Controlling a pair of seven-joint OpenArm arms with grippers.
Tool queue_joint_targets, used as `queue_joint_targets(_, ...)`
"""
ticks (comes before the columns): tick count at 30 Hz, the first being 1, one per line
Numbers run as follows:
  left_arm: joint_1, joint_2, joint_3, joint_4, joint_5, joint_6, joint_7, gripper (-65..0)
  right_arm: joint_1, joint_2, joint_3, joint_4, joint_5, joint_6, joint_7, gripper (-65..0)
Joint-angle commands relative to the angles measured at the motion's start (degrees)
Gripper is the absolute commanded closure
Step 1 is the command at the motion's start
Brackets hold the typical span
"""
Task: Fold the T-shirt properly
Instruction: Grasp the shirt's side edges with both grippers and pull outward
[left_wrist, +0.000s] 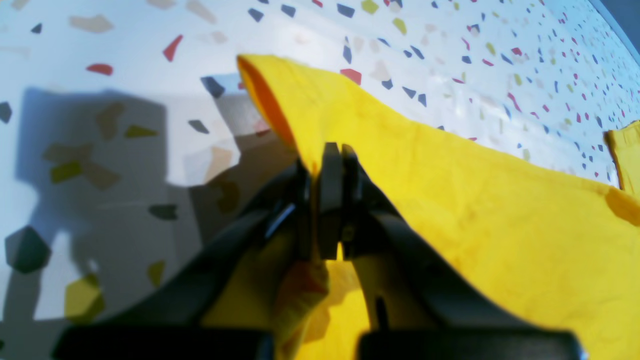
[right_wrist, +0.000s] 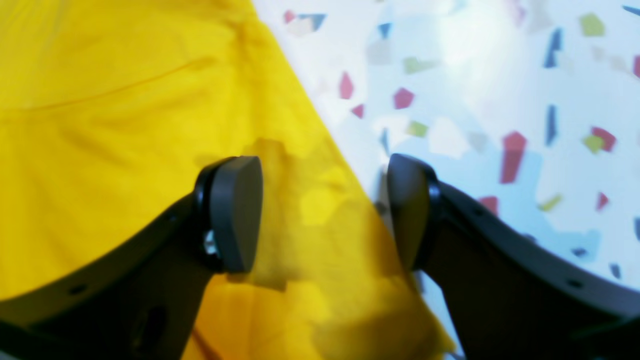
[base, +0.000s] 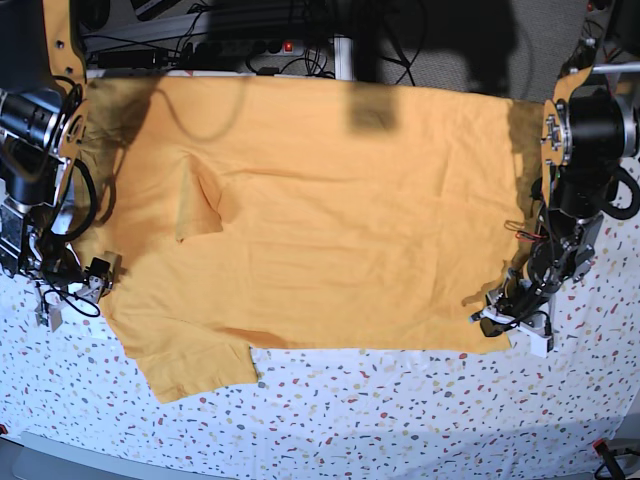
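Note:
The mustard-yellow T-shirt (base: 330, 230) lies spread wide across the speckled table (base: 400, 410), with one sleeve (base: 195, 365) sticking out at the near left. My left gripper (base: 497, 315) is at the shirt's right edge. In the left wrist view this gripper (left_wrist: 330, 155) is shut on a raised fold of the T-shirt (left_wrist: 450, 190). My right gripper (base: 70, 290) hovers at the shirt's left edge. In the right wrist view it (right_wrist: 322, 210) is open, and the T-shirt (right_wrist: 125, 125) has its edge running between the two fingers below.
Cables and a power strip (base: 250, 45) run behind the table's far edge. The two arm bases stand at the far left (base: 30, 130) and far right (base: 590, 130). Bare speckled tabletop (base: 420, 420) stretches along the near side.

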Motion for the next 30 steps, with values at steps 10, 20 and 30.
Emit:
queue_joint_targets(10, -1.9, -0.5, 0.0, 1.0, -0.7, -0.7, -1.7, 0.0, 2.3, 0.9, 0.0, 0.8, 0.5, 2.5, 0.9, -30.1)
queue_joint_targets(20, -1.9, -0.5, 0.0, 1.0, -0.7, -0.7, -1.7, 0.0, 2.5, 1.0, 0.0, 1.0, 0.5, 3.3, 1.3, 0.0)
queue_joint_targets(30, -1.9, -0.5, 0.0, 5.6, -0.7, -0.7, 7.0, 0.0, 2.3, 1.1, 0.1, 6.9, 5.7, 6.2, -3.6, 0.0)
